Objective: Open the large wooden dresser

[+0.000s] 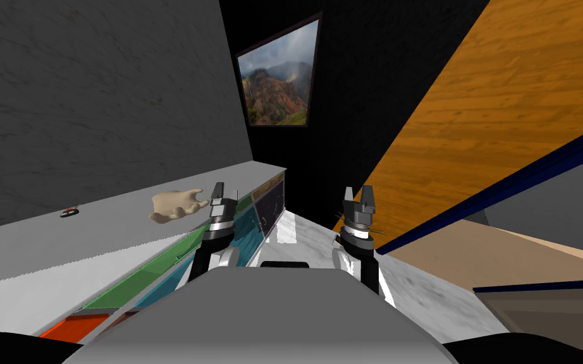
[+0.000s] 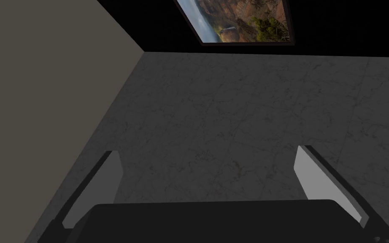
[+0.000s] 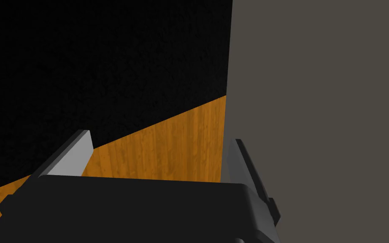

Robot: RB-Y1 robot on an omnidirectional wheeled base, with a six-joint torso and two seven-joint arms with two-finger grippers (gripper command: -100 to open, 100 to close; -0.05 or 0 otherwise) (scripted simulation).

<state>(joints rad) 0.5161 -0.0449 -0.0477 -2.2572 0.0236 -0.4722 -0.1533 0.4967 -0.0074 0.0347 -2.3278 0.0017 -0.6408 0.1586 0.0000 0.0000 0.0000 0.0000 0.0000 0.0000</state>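
Two open: left tool, right tool | dresser just beside left

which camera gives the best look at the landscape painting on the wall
The head view: the landscape painting shows whole there, dark frame included. The left wrist view catches one strip of it, cut by the edge. The right wrist view faces an orange wooden surface instead.
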